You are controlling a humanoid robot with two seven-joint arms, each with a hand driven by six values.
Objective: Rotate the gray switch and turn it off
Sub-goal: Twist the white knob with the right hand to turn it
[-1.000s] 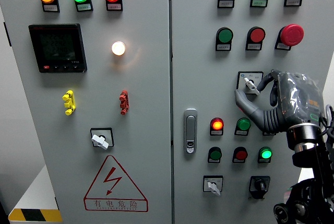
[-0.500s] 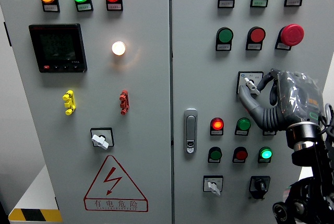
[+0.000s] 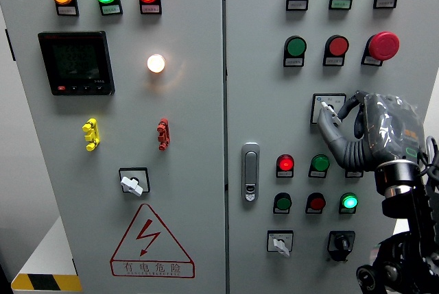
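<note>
The right hand (image 3: 374, 133) comes up from the bottom right, in front of the right door of a gray cabinet (image 3: 260, 88). Its fingers (image 3: 330, 121) pinch the gray switch (image 3: 328, 108), which sits in a small square plate in the middle of the right door. The thumb is under the knob and another finger curls over it from the right. The knob is partly hidden, but it plainly slants from upper left to lower right.

Above the switch are a green button and a red one, and a big red mushroom button (image 3: 384, 45). Just below the hand, a red light (image 3: 285, 164) glows. A silver door handle (image 3: 250, 170) is to the left of that light.

The left arm does not show.
</note>
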